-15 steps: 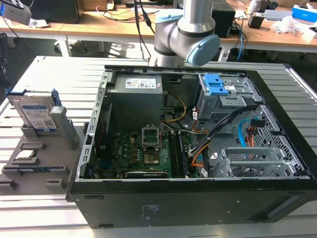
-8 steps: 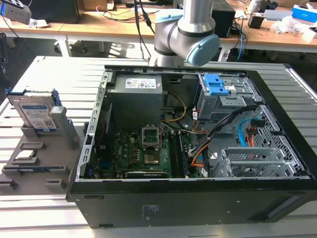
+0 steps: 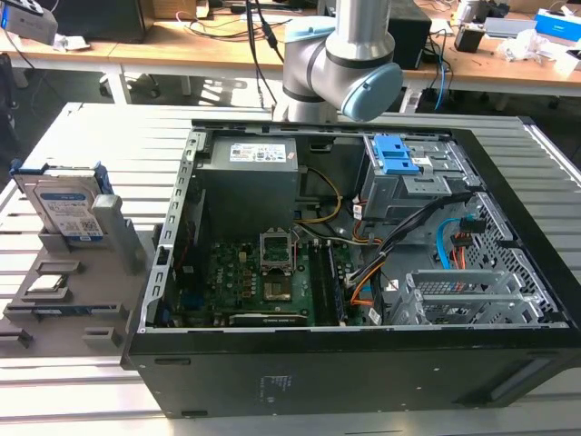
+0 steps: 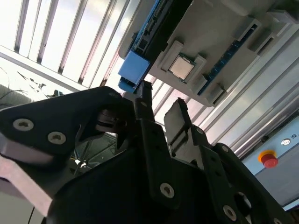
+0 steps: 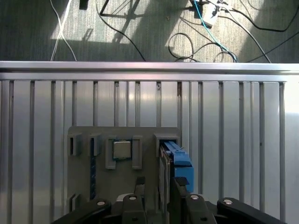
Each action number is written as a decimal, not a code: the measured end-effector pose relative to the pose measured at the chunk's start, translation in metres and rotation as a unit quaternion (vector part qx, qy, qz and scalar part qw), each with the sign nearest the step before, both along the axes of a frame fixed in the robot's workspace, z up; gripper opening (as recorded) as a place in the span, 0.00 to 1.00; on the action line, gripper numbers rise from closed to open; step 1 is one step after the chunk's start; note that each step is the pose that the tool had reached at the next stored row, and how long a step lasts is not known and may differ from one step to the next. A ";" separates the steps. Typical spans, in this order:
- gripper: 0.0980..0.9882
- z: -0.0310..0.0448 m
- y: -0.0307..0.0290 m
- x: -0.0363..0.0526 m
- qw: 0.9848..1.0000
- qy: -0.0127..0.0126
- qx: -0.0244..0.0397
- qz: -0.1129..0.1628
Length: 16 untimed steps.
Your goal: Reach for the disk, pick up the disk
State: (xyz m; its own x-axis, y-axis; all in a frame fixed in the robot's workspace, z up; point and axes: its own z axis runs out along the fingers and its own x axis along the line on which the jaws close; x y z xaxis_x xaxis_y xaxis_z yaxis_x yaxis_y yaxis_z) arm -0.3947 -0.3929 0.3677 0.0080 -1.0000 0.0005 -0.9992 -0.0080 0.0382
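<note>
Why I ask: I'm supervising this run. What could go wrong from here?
The disk stands on edge in the grey holder; if the open fingers come down off-centre, one may hit its top edge. The chip sits in the neighbouring slot, so a finger could strike it. Gripping the blue bracket alone may slip.

Nothing legible enough to read out. White-and-blue label with barcodes on the disk (image 3: 64,207), upright in the grey holder (image 3: 91,318) at the exterior view's left — characters too fine. White sticker with dark print on the power supply (image 3: 250,195) inside the computer case (image 3: 363,381) — likewise unreadable. Small marks beside the red button (image 4: 268,160) in the second wrist view, not decipherable
</note>
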 end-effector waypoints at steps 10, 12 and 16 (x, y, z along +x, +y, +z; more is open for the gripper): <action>0.43 -0.0014 0.0167 0.0005 1.000 0.000 0.000 0.024; 0.43 -0.0056 0.0182 0.0008 1.000 0.000 0.000 0.026; 0.43 -0.0159 0.0190 0.0018 1.000 0.000 0.000 0.026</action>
State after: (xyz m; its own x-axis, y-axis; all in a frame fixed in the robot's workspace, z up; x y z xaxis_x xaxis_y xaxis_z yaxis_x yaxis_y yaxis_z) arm -0.3929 -0.3738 0.3518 0.0595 -0.9982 0.0007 -0.9975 -0.0594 0.0384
